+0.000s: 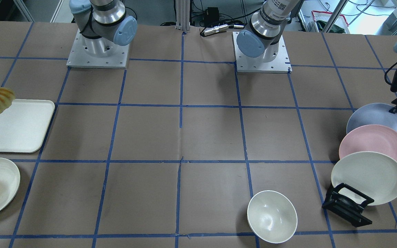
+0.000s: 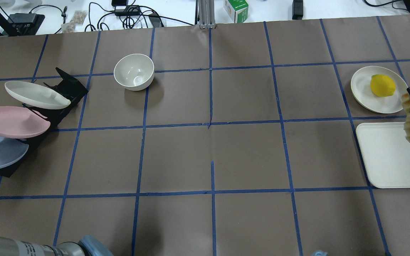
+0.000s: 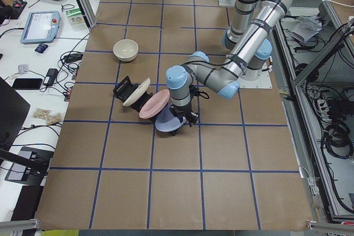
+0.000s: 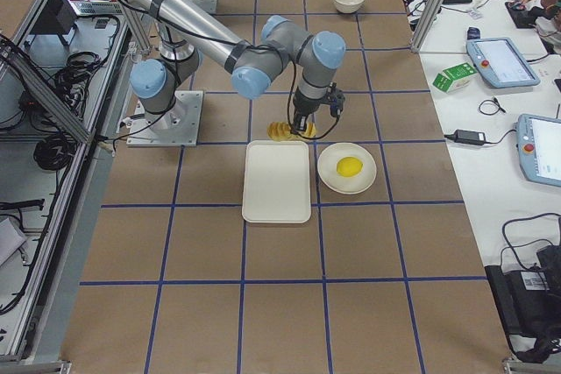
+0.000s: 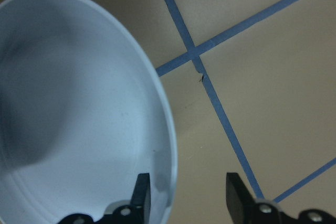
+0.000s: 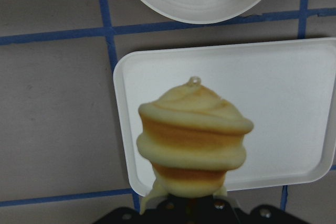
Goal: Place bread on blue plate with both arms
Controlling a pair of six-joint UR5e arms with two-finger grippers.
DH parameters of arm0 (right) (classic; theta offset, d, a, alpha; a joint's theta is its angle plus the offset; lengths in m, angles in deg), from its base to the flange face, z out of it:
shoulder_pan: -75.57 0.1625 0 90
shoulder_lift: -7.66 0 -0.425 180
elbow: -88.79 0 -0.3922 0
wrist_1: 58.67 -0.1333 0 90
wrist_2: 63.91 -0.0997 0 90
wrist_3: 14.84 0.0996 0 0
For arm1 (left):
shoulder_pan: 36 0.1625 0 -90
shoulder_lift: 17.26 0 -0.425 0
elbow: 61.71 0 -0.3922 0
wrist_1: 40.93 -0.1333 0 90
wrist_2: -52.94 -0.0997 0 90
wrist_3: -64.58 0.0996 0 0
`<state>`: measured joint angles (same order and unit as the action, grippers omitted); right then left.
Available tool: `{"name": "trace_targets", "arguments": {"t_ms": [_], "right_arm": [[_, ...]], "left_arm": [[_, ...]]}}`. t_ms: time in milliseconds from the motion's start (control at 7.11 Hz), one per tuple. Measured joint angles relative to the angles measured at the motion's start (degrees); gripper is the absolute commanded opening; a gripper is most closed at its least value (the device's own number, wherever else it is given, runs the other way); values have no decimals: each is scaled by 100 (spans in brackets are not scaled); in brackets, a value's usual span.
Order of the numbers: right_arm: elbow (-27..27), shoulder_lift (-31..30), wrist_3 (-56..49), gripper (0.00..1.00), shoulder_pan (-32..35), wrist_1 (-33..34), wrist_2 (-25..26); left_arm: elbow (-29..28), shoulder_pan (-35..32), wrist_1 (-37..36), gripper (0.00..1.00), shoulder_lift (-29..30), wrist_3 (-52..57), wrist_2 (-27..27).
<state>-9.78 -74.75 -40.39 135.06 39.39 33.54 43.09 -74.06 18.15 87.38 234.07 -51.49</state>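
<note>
Bread (image 6: pixel 194 140) and blue plate (image 5: pixel 79 103) lie at opposite ends of the counter (image 2: pixel 208 160), so each arm works its own end. The right arm (image 4: pixel 219 41) reaches over the cream tray (image 2: pixel 386 160), while the left arm (image 3: pixel 221 81) bends down to the black rack (image 1: pixel 348 203). Three plates lean tilted in that rack: a cream-white plate (image 1: pixel 369 177) farthest from the robot, a pink plate (image 1: pixel 374 143) in the middle, and the blue one at the end nearest the robot. That end slot leaves the blue plate's rim open to a grasp. A white bowl (image 2: pixel 133 71) and a small plate (image 2: pixel 363 85) carrying a lemon (image 2: pixel 382 85) stand apart from both arms and seem to play no part. The right arm's jaws are clamped across the middle of the loaf, with ridged segments showing on either side of them. They hold it over the tray's edge and, by the look of the wrist view, clear of the tray's surface. The left arm's jaws stand apart, one finger over the plate's inner face and the other outside it, with the rim between them and not yet pinched. That straddle looks set for gripping the rim and drawing the plate out of the rack. Until then the tilted plate is no place to set the loaf down.
</note>
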Motion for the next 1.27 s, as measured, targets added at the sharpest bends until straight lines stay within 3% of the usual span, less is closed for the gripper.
{"name": "trace_targets", "arguments": {"t_ms": [562, 1266], "right_arm": [[125, -483, 998, 0, 1047, -405, -297], [371, -628, 2154, 0, 2038, -832, -740]], "left_arm": [[-51, -27, 32, 0, -67, 16, -1], [-424, -5, 402, 0, -557, -13, -314]]}}
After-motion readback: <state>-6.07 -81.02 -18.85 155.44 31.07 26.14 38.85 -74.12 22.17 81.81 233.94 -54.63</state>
